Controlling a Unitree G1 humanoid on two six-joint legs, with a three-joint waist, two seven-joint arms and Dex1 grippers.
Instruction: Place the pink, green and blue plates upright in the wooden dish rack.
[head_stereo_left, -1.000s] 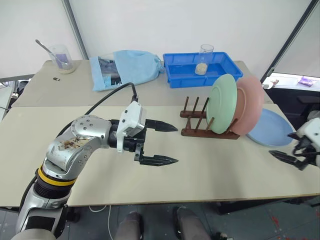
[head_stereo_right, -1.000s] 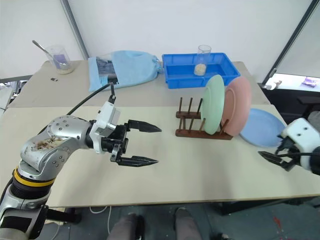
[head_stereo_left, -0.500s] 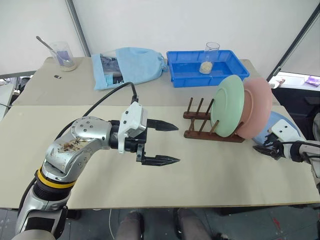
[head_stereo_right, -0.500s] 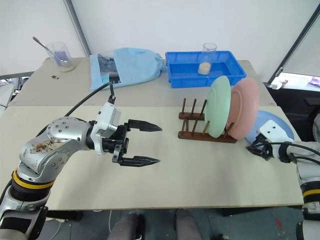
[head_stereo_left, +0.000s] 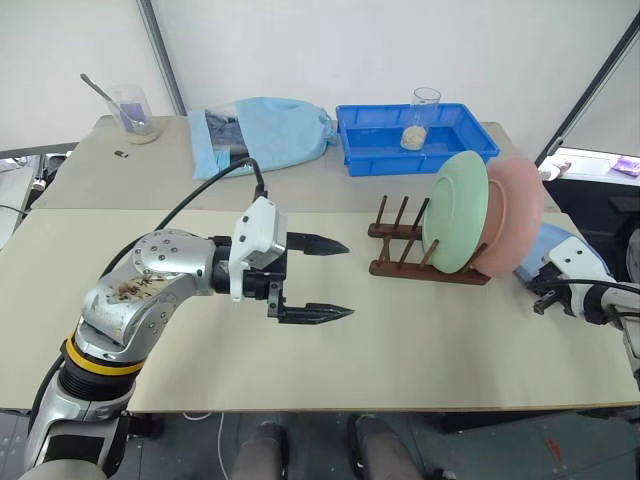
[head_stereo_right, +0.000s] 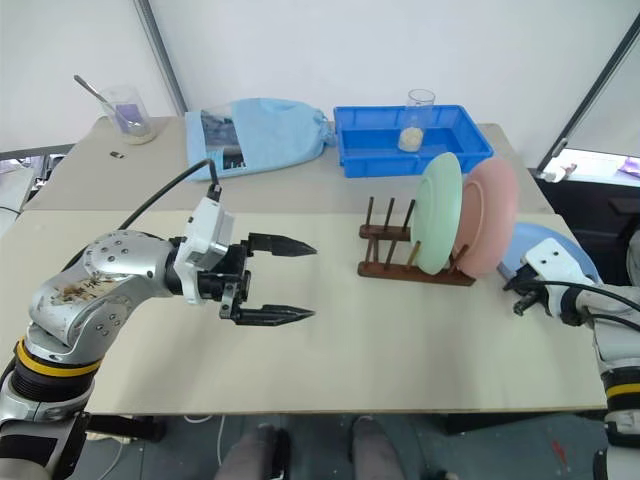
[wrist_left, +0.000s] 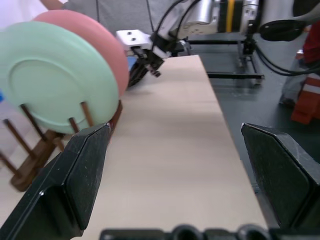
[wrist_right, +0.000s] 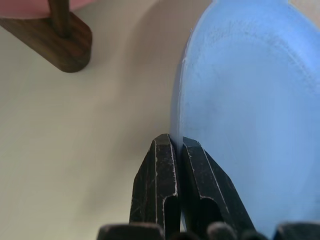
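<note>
The left hand (head_stereo_left: 335, 279) is hovering over the table (head_stereo_left: 420, 340) with its fingers spread apart, gripping nothing; the dark wooden dish rack (head_stereo_left: 400, 262) is sitting right of centre, holding the mint green plate (head_stereo_left: 455, 210) and the salmon pink plate (head_stereo_left: 512, 205) upright; the pale blue plate (wrist_right: 250, 95) is tipped at an angle at the far right, its near rim pinched by the closed right hand (wrist_right: 177, 150).

Plates (head_stereo_left: 455, 210) matt plastic; rack (head_stereo_left: 400, 240) dark wood; tray (head_stereo_left: 380, 140) glossy plastic; table (head_stereo_left: 400, 340) smooth, matt.
</note>
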